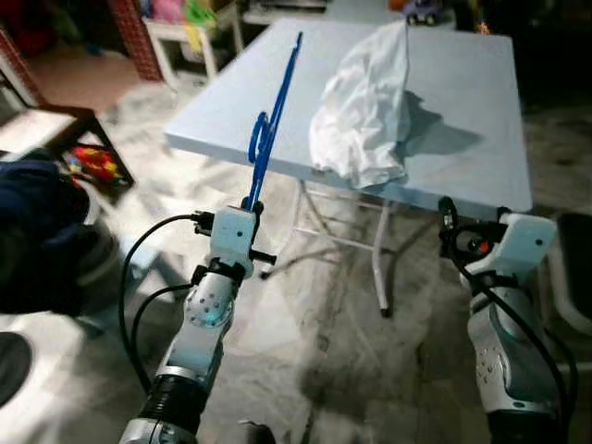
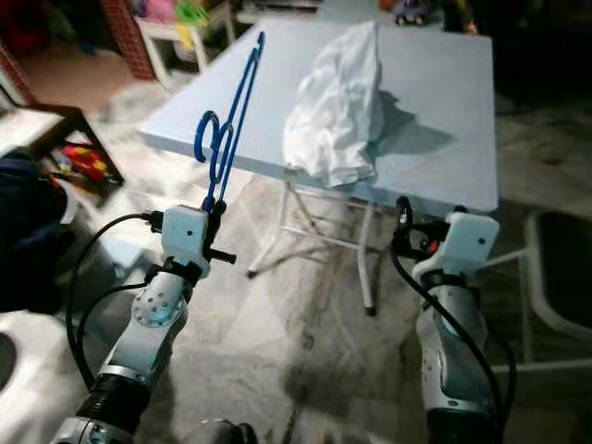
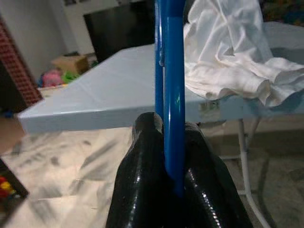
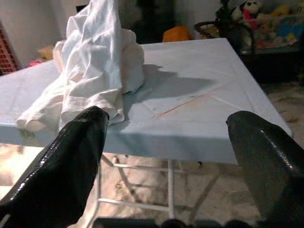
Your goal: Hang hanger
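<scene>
Counter, pale blue, folding legs; no containers on it. White garment heaped by its near edge, overhanging slightly, likely awaiting the hanger. Blue hanger upright off the counter's near-left corner, clamped in left gripper for carrying. Right gripper spread wide, empty

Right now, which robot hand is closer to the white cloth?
Right. The right gripper, open, faces the white cloth from just short of the table edge; the left gripper is farther aside, holding the blue hanger.
</scene>
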Tool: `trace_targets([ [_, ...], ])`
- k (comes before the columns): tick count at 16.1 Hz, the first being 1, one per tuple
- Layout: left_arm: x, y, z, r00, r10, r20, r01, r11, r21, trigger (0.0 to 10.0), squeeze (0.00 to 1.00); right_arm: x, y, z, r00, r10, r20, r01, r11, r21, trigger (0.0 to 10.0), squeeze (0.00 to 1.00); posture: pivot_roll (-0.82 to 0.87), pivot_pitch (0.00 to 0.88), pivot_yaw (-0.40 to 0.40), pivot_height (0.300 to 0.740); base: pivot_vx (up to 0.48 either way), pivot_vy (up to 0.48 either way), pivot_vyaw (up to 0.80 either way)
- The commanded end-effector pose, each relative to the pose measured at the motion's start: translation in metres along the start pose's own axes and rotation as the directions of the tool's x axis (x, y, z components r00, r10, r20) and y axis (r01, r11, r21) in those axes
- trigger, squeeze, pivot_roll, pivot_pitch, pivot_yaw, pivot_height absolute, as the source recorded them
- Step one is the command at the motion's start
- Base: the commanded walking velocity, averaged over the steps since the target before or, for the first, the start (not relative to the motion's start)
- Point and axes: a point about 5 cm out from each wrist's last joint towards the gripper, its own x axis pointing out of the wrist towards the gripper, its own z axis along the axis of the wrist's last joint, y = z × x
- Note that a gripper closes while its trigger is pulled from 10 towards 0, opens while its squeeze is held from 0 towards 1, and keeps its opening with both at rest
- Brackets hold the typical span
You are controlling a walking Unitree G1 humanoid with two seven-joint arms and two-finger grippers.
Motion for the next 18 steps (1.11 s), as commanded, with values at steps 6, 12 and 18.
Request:
trace_targets([
  [6, -0.032, -0.006, -0.069, 0.963, -0.075, -0.258, 0.08, 0.997, 0.011, 10.0, 0.0, -0.024, -0.016, -0.052, 0.982, -0.044, -0.184, 0.039, 0.999, -0.032, 10.0, 0.0, -0.16, 0.106, 0.062, 0.74, 0.0, 0.0, 0.0],
  [12, -0.065, 0.002, -0.106, 0.923, -0.068, -0.379, 0.114, 0.988, 0.1, 10.0, 0.0, -0.053, -0.042, -0.102, 0.922, -0.104, -0.372, 0.077, 0.993, -0.089, 10.0, 0.0, -0.15, 0.099, 0.043, 0.74, 0.0, 0.0, -0.52],
  [18, -0.099, 0.0, -0.137, 0.805, -0.16, -0.571, 0.234, 0.971, 0.058, 10.0, 0.0, -0.058, -0.038, -0.117, 0.907, -0.097, -0.409, 0.064, 0.994, -0.092, 10.0, 0.0, -0.16, 0.091, 0.045, 0.74, 0.0, 0.0, -0.4],
])
